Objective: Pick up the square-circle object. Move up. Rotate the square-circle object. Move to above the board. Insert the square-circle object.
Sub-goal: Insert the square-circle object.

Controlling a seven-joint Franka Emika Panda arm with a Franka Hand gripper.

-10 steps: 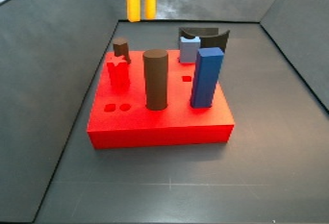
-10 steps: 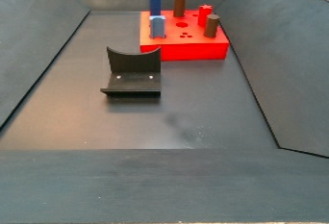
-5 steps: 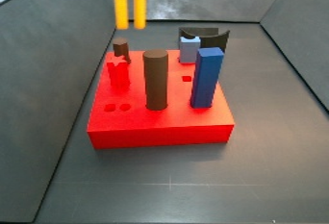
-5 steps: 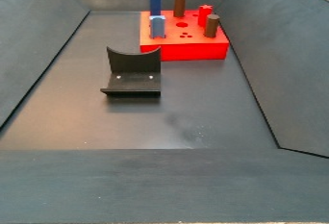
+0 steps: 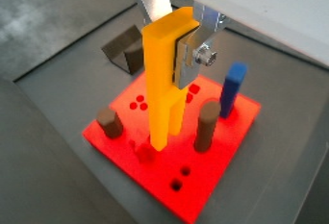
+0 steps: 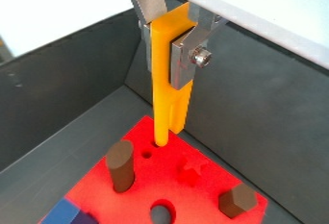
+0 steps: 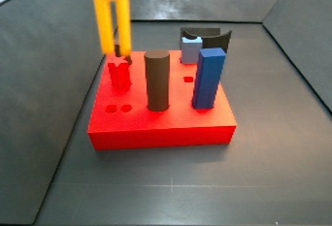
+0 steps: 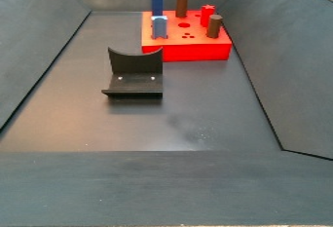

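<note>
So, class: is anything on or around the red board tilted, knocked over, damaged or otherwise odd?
Nothing stands out. The pegs on the board stand upright. The gripper is empty above the board, and the fixture sits squarely on the floor. No damage shows.

A: Worktop (image 8: 196,124) — dark grey, matte, walled on its sides. What sits directly on it?

B: The board (image 8: 196,51), red slab, toward the far edge. The fixture (image 8: 132,75) stands nearer the middle, apart from it.

A: Gripper (image 6: 176,41)?

B: Above the board, off the worktop.
</note>
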